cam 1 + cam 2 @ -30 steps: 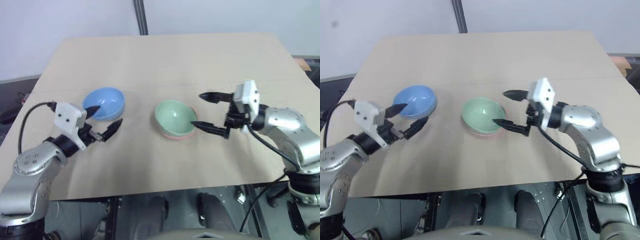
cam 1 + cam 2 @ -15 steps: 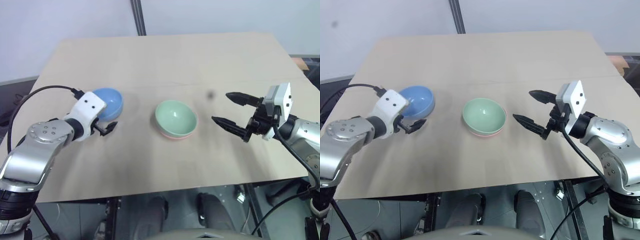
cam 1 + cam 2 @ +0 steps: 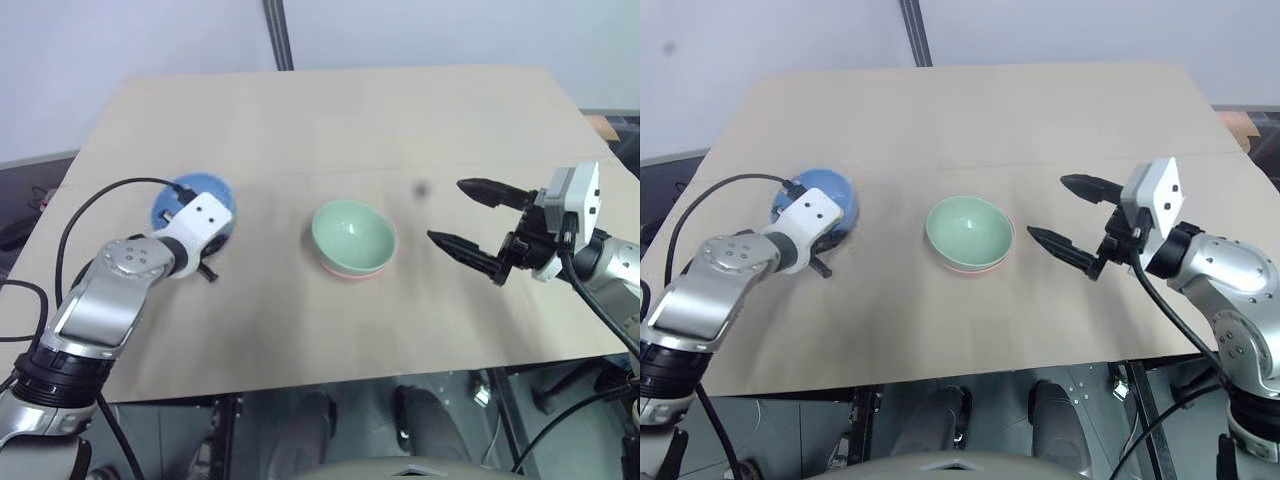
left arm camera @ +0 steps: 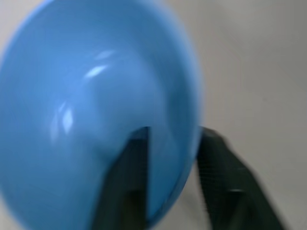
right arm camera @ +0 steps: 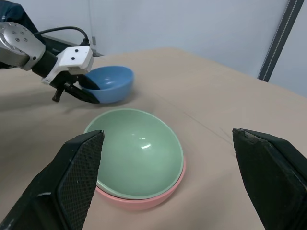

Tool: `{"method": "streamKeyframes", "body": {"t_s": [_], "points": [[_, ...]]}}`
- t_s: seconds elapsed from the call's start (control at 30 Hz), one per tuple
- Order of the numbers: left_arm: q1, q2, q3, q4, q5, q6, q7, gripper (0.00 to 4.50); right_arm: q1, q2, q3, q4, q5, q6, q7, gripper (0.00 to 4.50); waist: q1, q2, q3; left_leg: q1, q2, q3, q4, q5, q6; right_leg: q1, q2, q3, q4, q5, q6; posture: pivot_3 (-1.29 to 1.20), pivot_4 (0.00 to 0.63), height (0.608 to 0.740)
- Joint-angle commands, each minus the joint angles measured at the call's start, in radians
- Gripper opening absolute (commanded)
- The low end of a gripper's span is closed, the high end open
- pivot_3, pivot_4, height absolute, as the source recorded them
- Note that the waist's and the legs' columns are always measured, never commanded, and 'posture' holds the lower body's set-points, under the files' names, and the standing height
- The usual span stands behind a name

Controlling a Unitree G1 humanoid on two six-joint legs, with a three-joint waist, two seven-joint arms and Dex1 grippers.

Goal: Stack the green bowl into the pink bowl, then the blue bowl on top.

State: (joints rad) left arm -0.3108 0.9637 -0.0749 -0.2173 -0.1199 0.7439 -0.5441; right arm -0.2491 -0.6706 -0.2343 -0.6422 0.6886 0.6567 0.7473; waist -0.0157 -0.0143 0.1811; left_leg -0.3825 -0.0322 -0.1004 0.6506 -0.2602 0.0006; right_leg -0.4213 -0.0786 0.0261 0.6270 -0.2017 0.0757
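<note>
The green bowl (image 3: pixel 352 232) sits nested in the pink bowl (image 3: pixel 350 272) at the table's middle, with just the pink rim showing beneath it. To the left stands the blue bowl (image 3: pixel 188 196). My left gripper (image 4: pixel 172 134) is shut on its near rim, one finger (image 4: pixel 129 177) inside the bowl and the other (image 4: pixel 225 182) outside. From the right wrist view the same grip (image 5: pixel 93 93) is seen on the blue bowl (image 5: pixel 112 81). My right gripper (image 3: pixel 447 211) hovers open and empty to the right of the stacked pair, pointing toward it.
The tan table (image 3: pixel 330 120) has its front edge close to me and a dark pole (image 3: pixel 278 35) behind its far edge. The table is bare between the stacked bowls and my right gripper.
My left gripper went forward onto the blue bowl's near rim and shut on it; the bowl shifted slightly left. My right gripper drew back to the right of the green bowl, staying open.
</note>
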Motion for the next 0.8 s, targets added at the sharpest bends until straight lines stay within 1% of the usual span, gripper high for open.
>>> {"method": "streamKeyframes", "body": {"t_s": [0.03, 0.4, 0.5, 0.57, 0.73, 0.8], "points": [[-0.019, 0.002, 0.016, -0.003, 0.026, -0.032, -0.026, 0.04, -0.001, -0.022, -0.020, -0.047, 0.004, -0.058, 0.012, 4.50, -0.001, 0.000, 0.000, 0.000, 0.000, 0.000, 0.000, 0.000, 0.000, 0.000, 0.000, 0.000, 0.000, 0.000, 0.000, 0.00, 0.150, 0.740], [-0.053, -0.011, 0.042, -0.065, 0.008, -0.111, -0.112, 0.04, 0.010, -0.045, 0.004, -0.053, 0.000, -0.103, 0.013, 4.50, 0.001, 0.000, 0.000, 0.000, 0.000, 0.000, 0.001, 0.000, 0.000, 0.000, 0.000, 0.000, 0.000, 0.000, 0.000, 0.00, 0.150, 0.740], [-0.077, -0.029, 0.050, -0.087, -0.017, -0.121, -0.141, 0.04, 0.018, -0.044, 0.005, -0.056, 0.000, -0.108, 0.006, 4.50, 0.001, 0.000, 0.000, 0.000, 0.000, 0.000, 0.001, 0.000, 0.000, 0.000, 0.000, 0.000, 0.000, 0.000, 0.000, 0.00, 0.150, 0.740], [-0.115, -0.045, 0.043, -0.105, -0.058, -0.150, -0.199, 0.04, 0.022, -0.043, 0.005, -0.059, -0.005, -0.113, -0.001, 4.50, 0.001, 0.000, 0.000, 0.000, 0.000, 0.000, 0.001, 0.000, 0.000, 0.000, 0.000, 0.000, 0.000, 0.000, 0.000, 0.00, 0.150, 0.740], [-0.212, -0.102, 0.019, -0.133, -0.145, -0.318, -0.364, 0.04, 0.044, -0.046, -0.007, -0.075, -0.009, -0.119, -0.020, 4.50, 0.003, 0.000, 0.000, -0.001, 0.000, 0.000, 0.002, 0.000, 0.000, 0.000, 0.000, 0.000, 0.000, 0.000, 0.000, 0.00, 0.150, 0.740], [-0.233, -0.114, 0.010, -0.131, -0.173, -0.353, -0.425, 0.04, 0.061, -0.049, -0.020, -0.088, -0.005, -0.115, -0.032, 4.50, 0.001, 0.000, 0.000, -0.001, 0.000, 0.000, 0.002, 0.000, 0.000, 0.000, -0.001, 0.000, 0.000, 0.000, 0.000, 0.00, 0.150, 0.740]]}}
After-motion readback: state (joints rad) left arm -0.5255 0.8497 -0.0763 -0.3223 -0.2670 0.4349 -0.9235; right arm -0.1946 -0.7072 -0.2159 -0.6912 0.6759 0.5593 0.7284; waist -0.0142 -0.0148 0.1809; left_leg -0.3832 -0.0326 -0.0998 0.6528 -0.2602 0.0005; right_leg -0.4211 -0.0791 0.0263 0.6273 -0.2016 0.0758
